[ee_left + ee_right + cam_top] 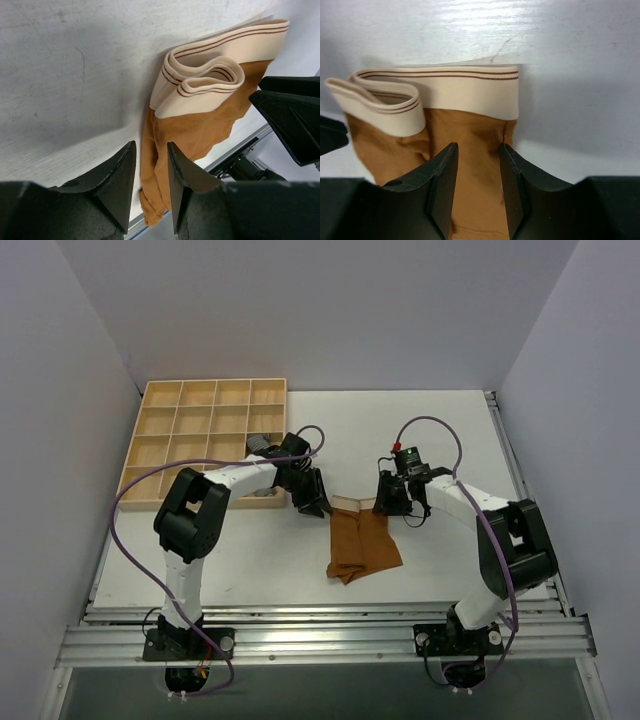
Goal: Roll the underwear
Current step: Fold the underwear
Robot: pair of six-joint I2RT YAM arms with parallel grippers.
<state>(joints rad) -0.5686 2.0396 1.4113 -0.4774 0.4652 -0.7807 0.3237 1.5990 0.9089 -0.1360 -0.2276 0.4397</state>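
The underwear [364, 543] lies flat on the white table, caramel-brown with a pale beige band [350, 503] at its far end. In the left wrist view [192, 127] the band [210, 75] is doubled over in a loop. My left gripper [313, 503] is open at the band's left corner, its fingers [120, 175] straddling the fabric's left edge. My right gripper [392, 502] is open at the band's right corner, its jaws low over the brown cloth [475, 165] just below the band [470, 92]. Neither gripper holds anything.
A wooden compartment tray [200, 430] stands at the back left, with a grey rolled cloth [262, 443] in a right-hand cell close to the left arm. The table's front rail [320, 635] runs along the near edge. The right gripper's fingers [290, 115] show in the left wrist view.
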